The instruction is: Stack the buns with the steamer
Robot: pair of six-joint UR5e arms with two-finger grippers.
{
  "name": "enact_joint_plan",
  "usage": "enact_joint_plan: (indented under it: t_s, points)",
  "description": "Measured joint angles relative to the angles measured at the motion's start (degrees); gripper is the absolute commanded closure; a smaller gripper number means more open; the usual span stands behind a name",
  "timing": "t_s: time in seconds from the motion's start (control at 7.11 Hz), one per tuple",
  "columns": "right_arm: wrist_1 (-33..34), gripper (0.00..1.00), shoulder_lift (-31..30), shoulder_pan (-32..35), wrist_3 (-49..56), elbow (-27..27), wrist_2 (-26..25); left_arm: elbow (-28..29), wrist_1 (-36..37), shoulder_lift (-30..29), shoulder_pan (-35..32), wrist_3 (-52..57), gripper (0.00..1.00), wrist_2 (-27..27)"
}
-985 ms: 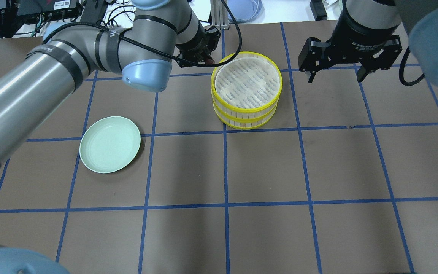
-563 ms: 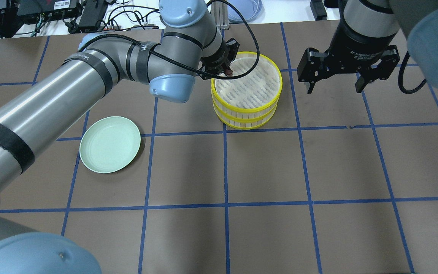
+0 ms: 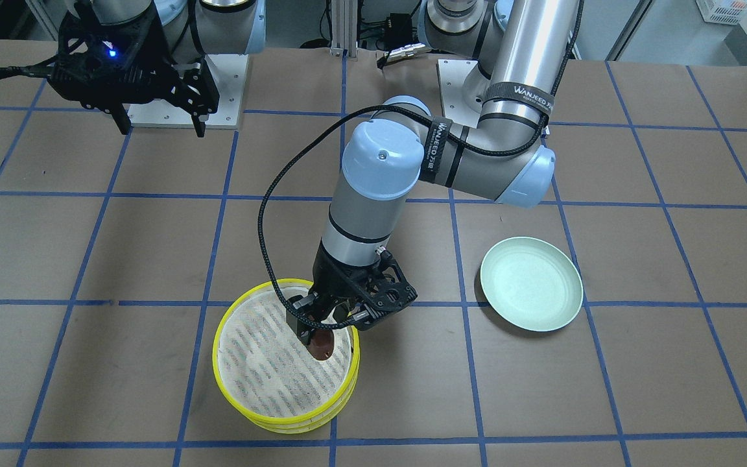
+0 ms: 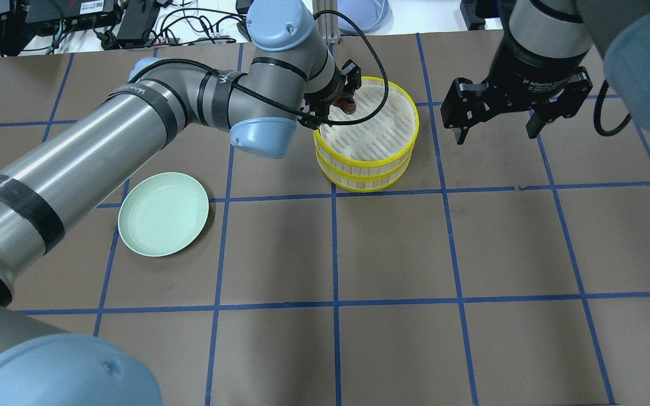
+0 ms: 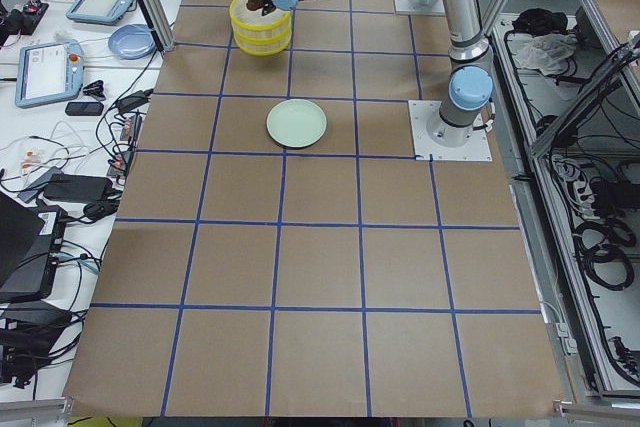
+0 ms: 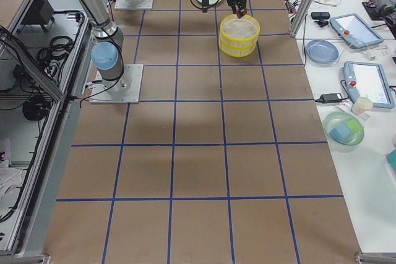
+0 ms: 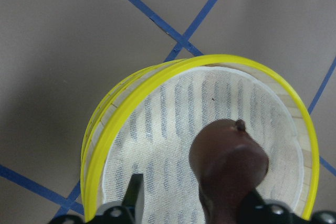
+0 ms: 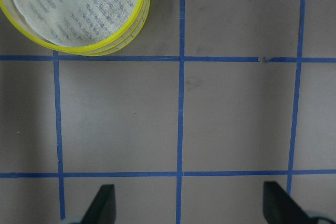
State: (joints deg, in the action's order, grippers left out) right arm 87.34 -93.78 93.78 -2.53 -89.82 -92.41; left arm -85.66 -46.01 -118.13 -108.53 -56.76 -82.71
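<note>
A yellow-rimmed steamer [image 4: 365, 162] of two stacked tiers, lined with white mesh, stands at the table's far middle. My left gripper [image 4: 343, 104] is opening to release the dark reddish-brown bun [image 3: 321, 344] just above the top tier's mesh, near its rim on the robot's left. The left wrist view shows the bun [image 7: 228, 161] over the mesh, inside the rim [image 7: 105, 129]. The cream-white bun is out of view. My right gripper [image 4: 495, 134] is open and empty, above the table to the right of the steamer.
An empty pale green plate [image 4: 163, 214] lies on the brown mat, left of and nearer than the steamer. Blue tape lines [image 4: 334, 248] grid the mat. Cables and devices [image 4: 93, 22] lie past the far edge.
My left arm has carried the brown bun rightward, from beside the steamer's left rim to over its mesh. The right gripper has barely moved.
</note>
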Motion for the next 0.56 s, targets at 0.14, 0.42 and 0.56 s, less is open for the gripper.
enact_joint_plan:
  t_s: [0.14,0.42,0.56]
  points:
    - [0.1,0.00,0.0,0.0,0.2,0.0,0.0,-0.1,0.1,0.2,0.1,1.2,0.02,0.0]
    - [0.3,0.00,0.2,0.0,0.0,0.0,0.0,-0.1,-0.9,1.3,1.6,4.2,0.01,-0.1]
    - [0.3,0.00,0.2,0.0,-0.3,0.0,0.0,-0.1,-2.3,2.2,2.9,5.8,0.00,-0.1]
